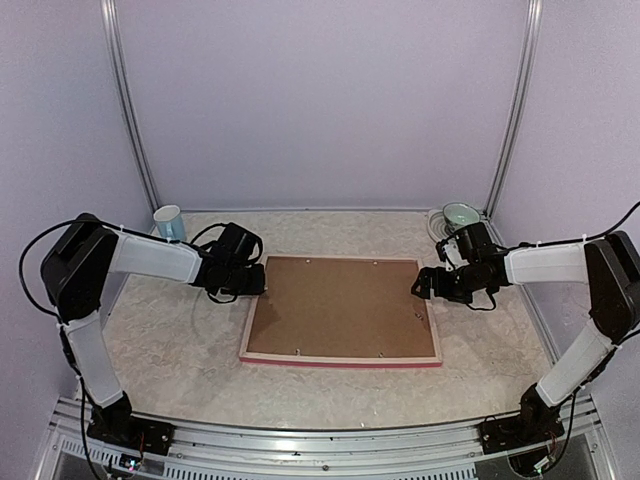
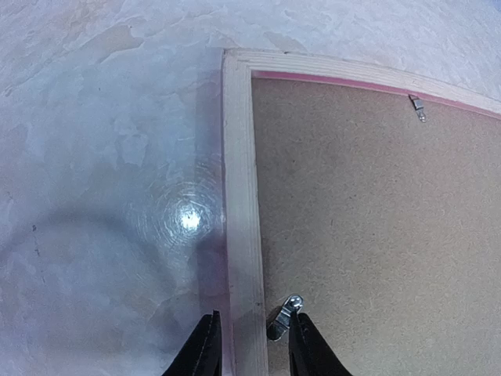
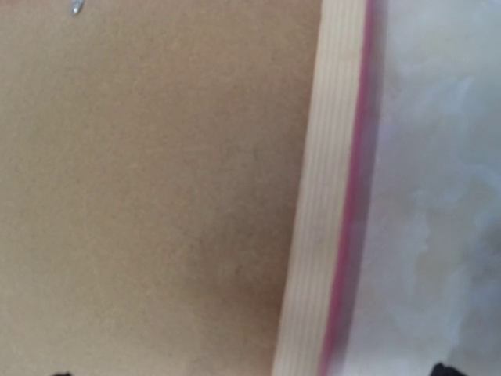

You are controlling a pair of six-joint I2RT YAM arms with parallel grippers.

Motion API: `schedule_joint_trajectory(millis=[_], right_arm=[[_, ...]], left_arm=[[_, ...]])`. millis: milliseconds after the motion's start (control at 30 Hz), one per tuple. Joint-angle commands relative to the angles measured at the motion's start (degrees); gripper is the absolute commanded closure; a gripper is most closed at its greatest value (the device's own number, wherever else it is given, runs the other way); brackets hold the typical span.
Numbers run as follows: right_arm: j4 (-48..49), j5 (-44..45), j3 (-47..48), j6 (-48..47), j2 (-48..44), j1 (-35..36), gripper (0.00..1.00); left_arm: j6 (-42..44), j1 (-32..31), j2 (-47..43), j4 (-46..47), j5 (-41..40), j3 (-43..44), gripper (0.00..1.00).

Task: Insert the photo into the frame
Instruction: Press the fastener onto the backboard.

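Note:
The frame (image 1: 340, 358) lies face down in the middle of the table, pale wood back up and pink edge showing. A brown backing board (image 1: 340, 305) fills it. The photo is hidden from every view. My left gripper (image 1: 255, 280) is at the left rail (image 2: 239, 180). It is open (image 2: 252, 348), with its fingers astride the rail and the right one against a small metal clip (image 2: 283, 317). My right gripper (image 1: 425, 285) hangs low over the right rail (image 3: 321, 196). It stands wide open (image 3: 250, 373), with only the fingertips showing at the bottom corners.
A light blue cup (image 1: 169, 221) stands at the back left. At the back right is a green and white bowl (image 1: 460, 215). A second clip (image 2: 419, 106) sits on the frame's far rail. Purple walls with metal posts close in the table.

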Motion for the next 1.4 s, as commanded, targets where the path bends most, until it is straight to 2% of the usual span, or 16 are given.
schedule_joint_trajectory(millis=[0, 300, 700, 767, 967, 1233, 1367], right_arm=[[0.89, -0.57, 0.51, -0.19, 0.90, 0.38, 0.01], [1.17, -0.52, -0.10, -0.09, 0.69, 0.38, 0.01], [2.13, -1.16, -0.76, 0.42, 1.02, 0.39, 0.01], [2.15, -1.14, -0.85, 0.41, 0.86, 0.38, 0.01], [2.13, -0.96, -1.12, 0.33, 0.81, 0.38, 0.01], [2.33, -1.20, -1.16, 0.41, 0.91, 0.38, 0.01], [2.16, -1.07, -1.03, 0.29, 0.69, 0.38, 0.01]], left_arm=[[0.72, 0.31, -3.00, 0.92, 1.69, -0.60, 0.69], [1.16, 0.21, 0.29, -0.20, 3.42, 0.41, 0.69], [1.95, -0.50, 4.61, -1.82, -0.84, 1.74, 0.70], [1.78, -0.54, 5.15, -1.73, -1.30, 1.82, 0.71], [1.69, -0.52, 6.06, -1.34, -2.04, 1.57, 0.85], [1.77, -0.50, 5.90, -1.19, -1.71, 1.27, 0.86], [1.24, -0.42, 4.23, -0.73, -0.68, 0.66, 0.83]])
